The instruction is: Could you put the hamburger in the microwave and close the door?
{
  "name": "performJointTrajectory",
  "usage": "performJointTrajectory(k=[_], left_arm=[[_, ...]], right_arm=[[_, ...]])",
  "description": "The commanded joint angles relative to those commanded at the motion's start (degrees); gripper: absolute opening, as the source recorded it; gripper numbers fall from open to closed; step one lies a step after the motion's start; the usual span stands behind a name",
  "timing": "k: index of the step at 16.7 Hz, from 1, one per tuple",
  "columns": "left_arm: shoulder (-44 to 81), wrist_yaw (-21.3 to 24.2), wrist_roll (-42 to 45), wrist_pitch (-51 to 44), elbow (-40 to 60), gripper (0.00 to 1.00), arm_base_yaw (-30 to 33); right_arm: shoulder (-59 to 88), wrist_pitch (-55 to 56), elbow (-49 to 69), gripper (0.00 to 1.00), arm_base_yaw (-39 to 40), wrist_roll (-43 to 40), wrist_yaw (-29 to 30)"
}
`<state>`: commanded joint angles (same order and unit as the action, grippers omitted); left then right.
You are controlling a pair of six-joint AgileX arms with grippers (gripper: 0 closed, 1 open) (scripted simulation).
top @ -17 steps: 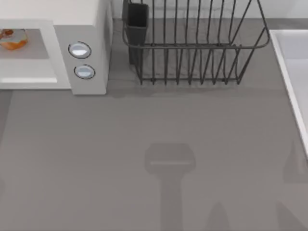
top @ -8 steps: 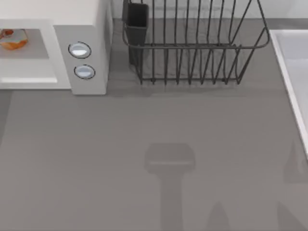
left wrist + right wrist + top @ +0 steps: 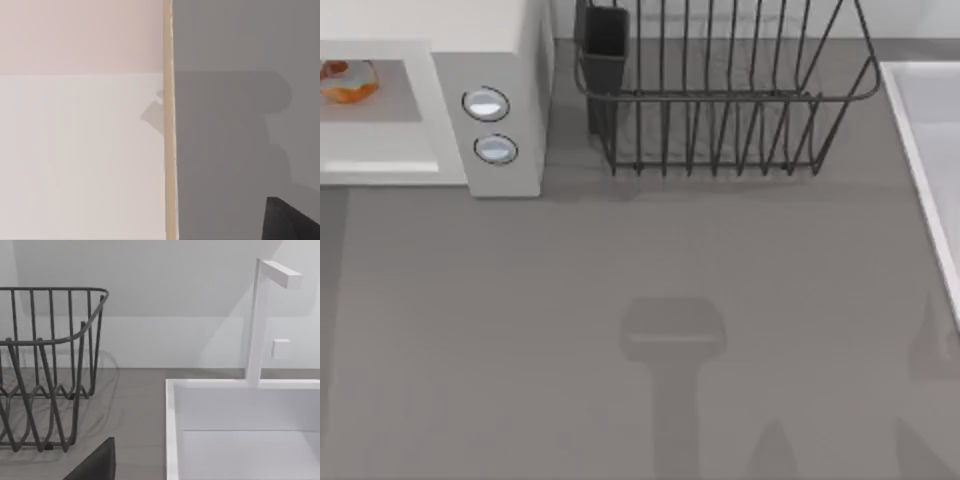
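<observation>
The white microwave (image 3: 510,60) stands at the table's back left, its grey panel carrying two round knobs (image 3: 485,104). Its cavity faces the front with nothing across it, and the orange-and-tan hamburger (image 3: 346,80) lies inside on the cavity floor. The door lies outside the top view. In the left wrist view a flat white panel with a thin tan edge (image 3: 168,150) stands very close; I cannot tell whether it is the door. A dark part of my left gripper (image 3: 292,222) pokes into that view's corner. A dark part of my right gripper (image 3: 95,466) shows near the rack.
A black wire dish rack (image 3: 720,95) with a dark cup holder (image 3: 605,40) stands at the back middle. A white sink (image 3: 930,140) with a square faucet (image 3: 260,315) runs along the right edge. Arm shadows lie on the grey tabletop (image 3: 670,340).
The grey shadow along the table's left edge, in front of the microwave, has spread a little to the right. The hamburger and the rack have stayed put.
</observation>
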<state>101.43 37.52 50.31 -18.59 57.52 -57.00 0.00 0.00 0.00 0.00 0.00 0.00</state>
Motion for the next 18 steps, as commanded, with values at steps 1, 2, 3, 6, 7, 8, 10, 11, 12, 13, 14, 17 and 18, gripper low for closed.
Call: performJointTrajectory(k=[1, 2, 3, 6, 7, 8, 10, 11, 12, 13, 14, 17, 18], left_arm=[[-1.89, -0.54, -1.17, 1.03, -2.25, 0.00, 1.16], [-3.94, -1.16, -2.49, 2.15, -4.82, 0.00, 2.37], [-6.05, -1.84, -3.89, 3.33, -7.56, 0.00, 3.57], [-11.79, -3.71, -7.80, 6.63, -14.80, 0.00, 6.70], [-13.12, -4.11, -8.67, 7.41, -16.24, 0.00, 7.44], [-13.92, -4.35, -9.20, 7.89, -17.07, 0.00, 7.91], [-14.14, -4.42, -9.35, 8.02, -17.29, 0.00, 8.04], [-14.14, -4.42, -9.35, 8.02, -17.29, 0.00, 8.04], [-13.87, -4.23, -9.32, 7.86, -17.19, 0.00, 7.77], [-14.04, -4.41, -9.49, 7.98, -17.34, 0.00, 7.95], [-14.77, -5.12, -10.24, 8.39, -18.04, 0.00, 8.71], [-20.08, -8.72, -15.33, 9.90, -22.81, 0.00, 13.81], [-22.33, -9.61, -17.28, 10.37, -24.19, 0.00, 16.31]], right_arm=[[0.00, 0.00, 0.00, 1.00, 0.00, 0.00, 0.00], [0.00, 0.00, 0.00, 1.00, 0.00, 0.00, 0.00], [0.00, 0.00, 0.00, 1.00, 0.00, 0.00, 0.00], [0.00, 0.00, 0.00, 1.00, 0.00, 0.00, 0.00], [0.00, 0.00, 0.00, 1.00, 0.00, 0.00, 0.00], [0.00, 0.00, 0.00, 1.00, 0.00, 0.00, 0.00], [0.00, 0.00, 0.00, 1.00, 0.00, 0.00, 0.00], [0.00, 0.00, 0.00, 1.00, 0.00, 0.00, 0.00], [0.00, 0.00, 0.00, 1.00, 0.00, 0.00, 0.00], [0.00, 0.00, 0.00, 1.00, 0.00, 0.00, 0.00], [0.00, 0.00, 0.00, 1.00, 0.00, 0.00, 0.00], [0.00, 0.00, 0.00, 1.00, 0.00, 0.00, 0.00], [0.00, 0.00, 0.00, 1.00, 0.00, 0.00, 0.00]])
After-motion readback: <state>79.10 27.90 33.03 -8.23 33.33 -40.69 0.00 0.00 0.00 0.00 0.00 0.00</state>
